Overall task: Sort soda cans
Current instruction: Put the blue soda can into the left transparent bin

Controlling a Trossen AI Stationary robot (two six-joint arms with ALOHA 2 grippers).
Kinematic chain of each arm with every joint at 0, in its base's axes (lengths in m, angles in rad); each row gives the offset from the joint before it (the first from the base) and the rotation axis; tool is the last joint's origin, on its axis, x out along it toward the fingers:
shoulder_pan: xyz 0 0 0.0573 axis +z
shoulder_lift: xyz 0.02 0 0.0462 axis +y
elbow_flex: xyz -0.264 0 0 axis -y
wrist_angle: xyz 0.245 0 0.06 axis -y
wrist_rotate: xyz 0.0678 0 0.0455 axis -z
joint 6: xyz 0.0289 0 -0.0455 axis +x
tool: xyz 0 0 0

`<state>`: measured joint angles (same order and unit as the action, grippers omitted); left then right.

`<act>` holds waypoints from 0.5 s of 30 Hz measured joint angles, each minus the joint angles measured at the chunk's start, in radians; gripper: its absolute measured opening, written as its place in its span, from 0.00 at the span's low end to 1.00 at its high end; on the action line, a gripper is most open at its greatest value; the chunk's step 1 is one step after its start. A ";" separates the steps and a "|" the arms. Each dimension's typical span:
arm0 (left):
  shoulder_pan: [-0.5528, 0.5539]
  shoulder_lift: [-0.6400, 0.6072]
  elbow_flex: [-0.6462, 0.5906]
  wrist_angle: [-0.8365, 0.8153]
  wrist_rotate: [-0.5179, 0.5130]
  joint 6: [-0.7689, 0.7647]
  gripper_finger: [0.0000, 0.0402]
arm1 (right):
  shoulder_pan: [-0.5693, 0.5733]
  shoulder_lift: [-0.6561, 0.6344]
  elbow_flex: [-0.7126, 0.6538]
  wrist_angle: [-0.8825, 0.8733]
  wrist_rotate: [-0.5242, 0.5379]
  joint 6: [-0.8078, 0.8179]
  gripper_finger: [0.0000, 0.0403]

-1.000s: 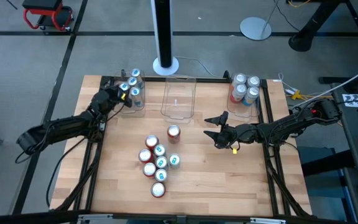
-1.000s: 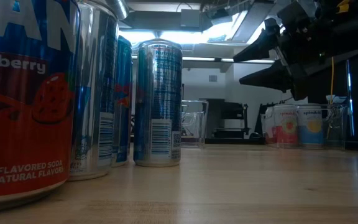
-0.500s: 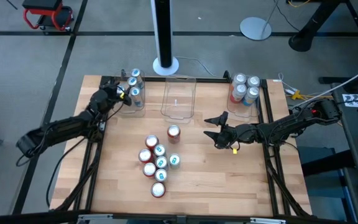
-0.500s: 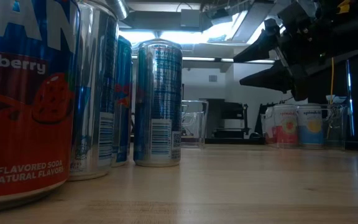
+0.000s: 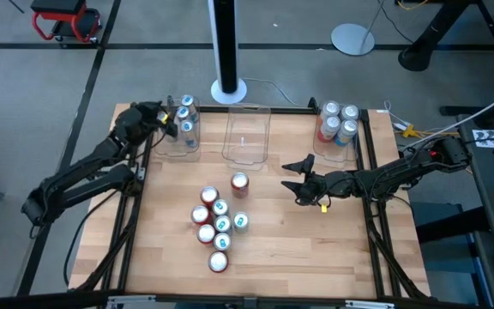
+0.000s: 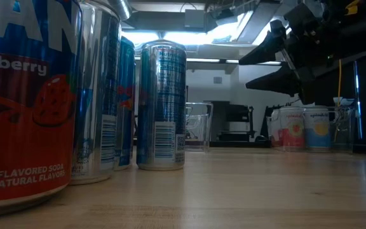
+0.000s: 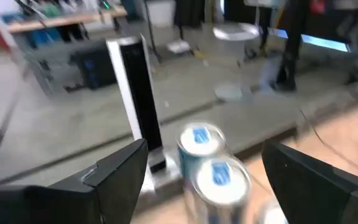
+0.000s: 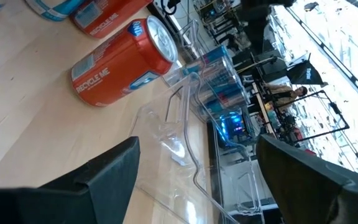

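A cluster of small red and teal soda cans (image 5: 217, 221) is stood mid-table; probably rigid, smooth, a bit slippery, best gripped mid-body. At 3 o'clock, the right gripper (image 5: 299, 183) is held wide, empty. At 11 o'clock, the left gripper (image 5: 166, 122), wide, is hung beside the clear plastic bin (image 5: 181, 144). Can labels are shown low down and in the right wrist view.
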<state>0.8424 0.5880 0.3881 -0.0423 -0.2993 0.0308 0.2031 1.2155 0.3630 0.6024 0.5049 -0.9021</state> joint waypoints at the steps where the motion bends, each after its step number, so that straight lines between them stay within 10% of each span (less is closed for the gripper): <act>1: -0.015 -0.007 0.016 -0.054 0.001 -0.008 0.74 | 0.000 0.000 0.000 -0.002 0.000 0.000 0.80; 15: -0.289 -0.017 0.077 -0.405 0.015 -0.255 0.28 | 0.000 0.000 0.000 0.000 0.000 0.000 0.80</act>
<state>0.5537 0.5709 0.4652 -0.4471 -0.2841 -0.2243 0.2031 1.2156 0.3630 0.6022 0.5049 -0.9022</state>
